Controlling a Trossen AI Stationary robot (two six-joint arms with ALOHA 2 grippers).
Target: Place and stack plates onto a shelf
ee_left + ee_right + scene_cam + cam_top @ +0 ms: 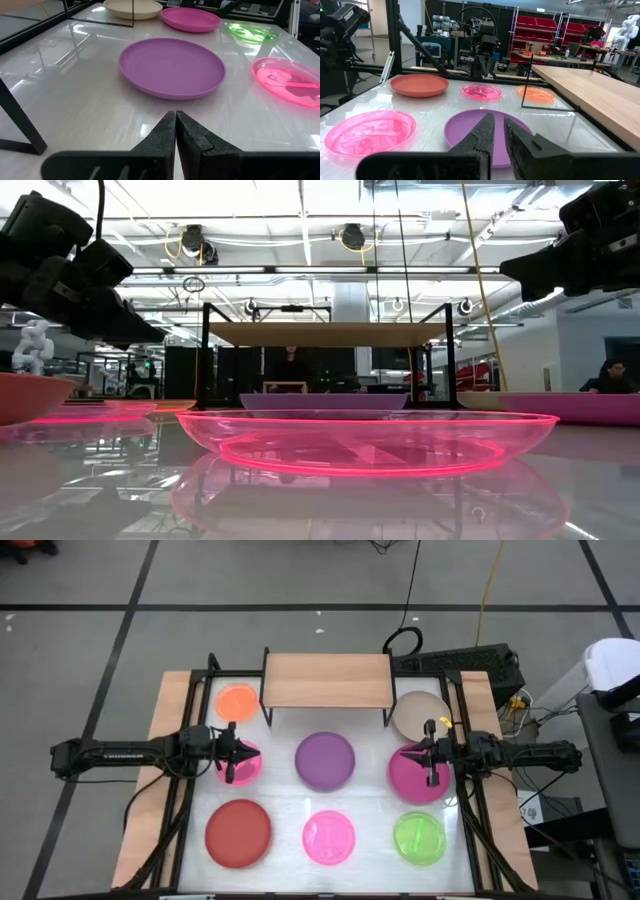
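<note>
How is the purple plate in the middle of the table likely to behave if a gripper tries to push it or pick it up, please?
The purple plate looks thin, so probably light and fairly stiff. Lying flat on the glossy white table, it would likely slide rather than tip or roll. Its low rim gives little to pinch, so a grip may slip.

Ceiling strip lights (300, 270) are glaring off the glossy white bench (290, 815); the translucent pink plate (365, 442) is glowing at its rim, and beneath it a soft reflection is showing.

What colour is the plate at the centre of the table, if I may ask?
Purple plate; the left wrist view shows it best.
</note>
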